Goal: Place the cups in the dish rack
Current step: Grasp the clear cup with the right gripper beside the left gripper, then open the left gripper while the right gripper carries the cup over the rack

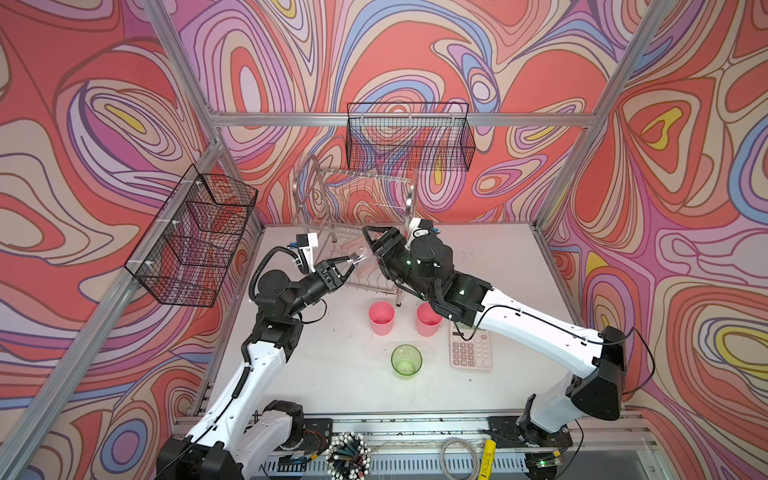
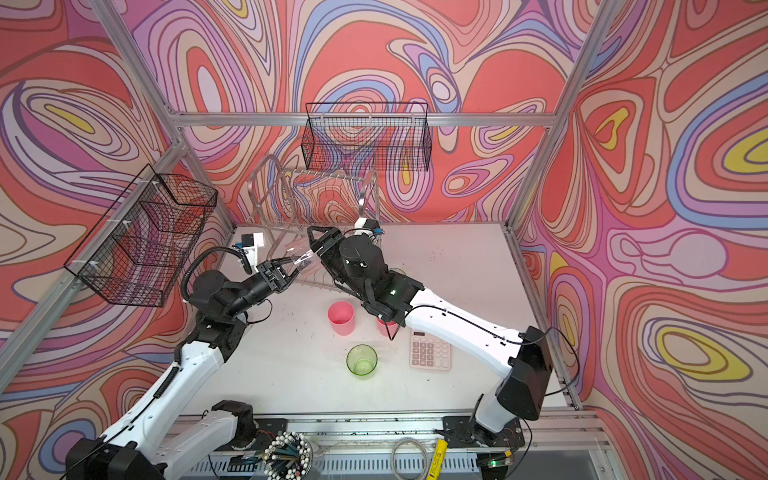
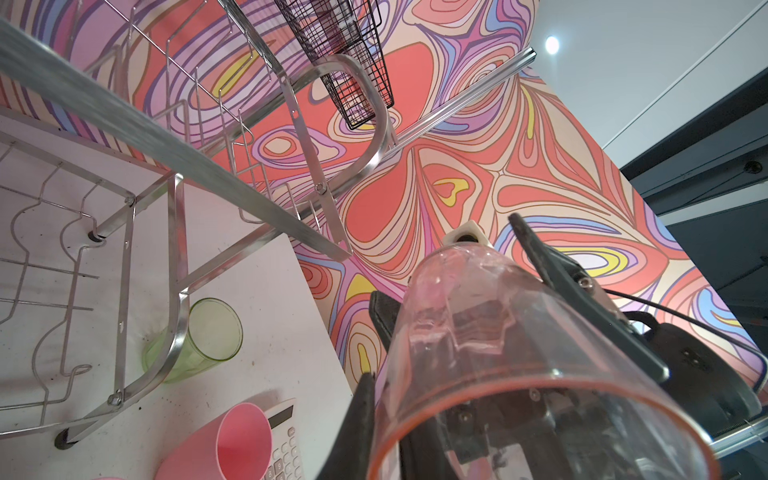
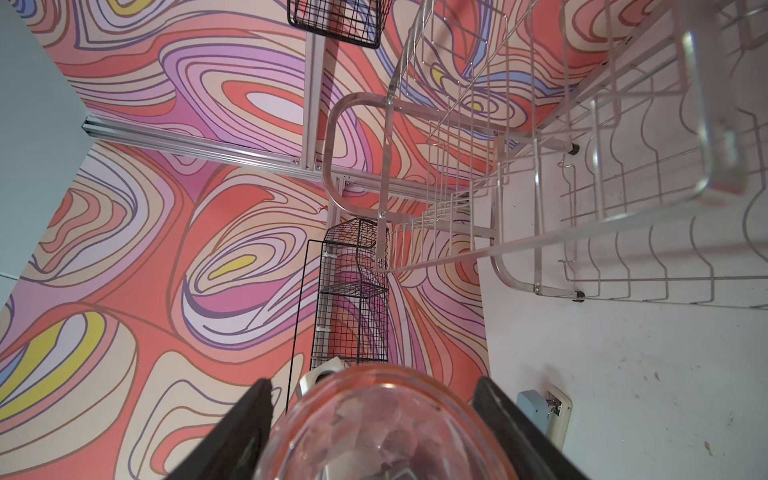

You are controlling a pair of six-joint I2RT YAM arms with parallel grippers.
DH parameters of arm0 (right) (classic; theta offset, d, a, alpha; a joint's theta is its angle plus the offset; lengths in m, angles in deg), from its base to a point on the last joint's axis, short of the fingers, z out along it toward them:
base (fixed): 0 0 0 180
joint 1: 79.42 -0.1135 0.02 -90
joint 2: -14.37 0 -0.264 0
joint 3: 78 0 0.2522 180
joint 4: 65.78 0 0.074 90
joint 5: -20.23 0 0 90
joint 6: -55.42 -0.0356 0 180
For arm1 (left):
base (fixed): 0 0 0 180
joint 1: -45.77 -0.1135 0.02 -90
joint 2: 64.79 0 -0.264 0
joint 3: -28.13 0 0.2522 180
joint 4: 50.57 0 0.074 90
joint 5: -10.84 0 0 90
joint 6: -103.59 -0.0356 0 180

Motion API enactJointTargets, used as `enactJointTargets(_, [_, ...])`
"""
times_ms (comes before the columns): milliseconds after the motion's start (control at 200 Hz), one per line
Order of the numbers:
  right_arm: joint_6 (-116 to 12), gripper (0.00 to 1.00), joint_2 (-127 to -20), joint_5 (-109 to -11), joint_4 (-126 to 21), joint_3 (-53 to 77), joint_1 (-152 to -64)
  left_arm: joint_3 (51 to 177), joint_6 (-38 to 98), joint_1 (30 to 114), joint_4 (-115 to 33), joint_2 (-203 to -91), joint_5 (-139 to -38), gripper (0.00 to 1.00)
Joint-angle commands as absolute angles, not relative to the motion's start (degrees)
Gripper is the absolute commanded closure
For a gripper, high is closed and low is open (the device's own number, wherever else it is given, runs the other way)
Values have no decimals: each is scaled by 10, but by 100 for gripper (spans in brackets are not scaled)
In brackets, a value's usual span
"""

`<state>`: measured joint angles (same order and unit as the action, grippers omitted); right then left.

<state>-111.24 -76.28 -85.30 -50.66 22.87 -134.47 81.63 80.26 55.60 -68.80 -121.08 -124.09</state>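
Note:
A clear pinkish cup (image 1: 365, 254) (image 2: 301, 257) hangs tilted in front of the silver dish rack (image 1: 309, 187) (image 2: 266, 187). My left gripper (image 1: 353, 262) (image 2: 291, 262) pinches its rim (image 3: 519, 386). My right gripper (image 1: 376, 245) (image 2: 316, 242) (image 4: 374, 382) straddles the base, its fingers (image 4: 245, 432) lying against the cup's sides (image 4: 386, 432). On the table stand two pink cups (image 1: 381, 318) (image 1: 428, 322), the second partly under my right arm, and a green cup (image 1: 406, 360) (image 2: 362, 360). Another green cup (image 3: 208, 336) stands by the rack's side frame.
A pink calculator (image 1: 471, 351) lies right of the cups. Black mesh baskets hang on the back wall (image 1: 409, 137) and the left wall (image 1: 195, 241). A pen holder (image 1: 349, 455) and a coiled cable (image 1: 457, 457) sit below the table's front edge.

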Motion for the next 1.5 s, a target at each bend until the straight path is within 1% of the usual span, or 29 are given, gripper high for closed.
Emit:
enactJointTargets(0, [-1082,42,-755,-878,-504,237,-1350,820,799,559,-701,-1203,-1243,75])
enactJointTargets(135, [-1047,43,-751,-895,-502,245,-1358,822,782,558,-668,-1190,-1238,61])
enactJointTargets(245, [-1003,43,-749,-913,-491,259,-1367,828,769,558,-636,-1180,-1233,53])
enactJointTargets(406, [-926,48,-744,-949,-482,268,-1385,845,736,558,-550,-1161,-1215,45])
enactJointTargets(481, [-879,48,-743,-974,-476,279,-1398,853,719,558,-510,-1151,-1204,43])
enactJointTargets(721, [-740,49,-756,-1005,-438,341,-1418,894,649,558,-341,-1128,-1153,41])
enactJointTargets(896, [-632,49,-793,-1015,-385,424,-1419,948,583,557,-199,-1144,-1115,39])
enactJointTargets(1057, [-518,49,-834,-1043,-362,494,-1419,995,531,557,-114,-1167,-1086,36])
enactJointTargets(1197, [-426,49,-865,-1060,-382,525,-1419,1009,509,557,-92,-1177,-1077,33])
enactJointTargets(1332, [-351,49,-888,-1080,-427,530,-1419,1018,492,557,-75,-1181,-1070,33])
enactJointTargets(1492, [-307,49,-917,-1104,-443,559,-1418,1022,479,557,-66,-1186,-1068,33])
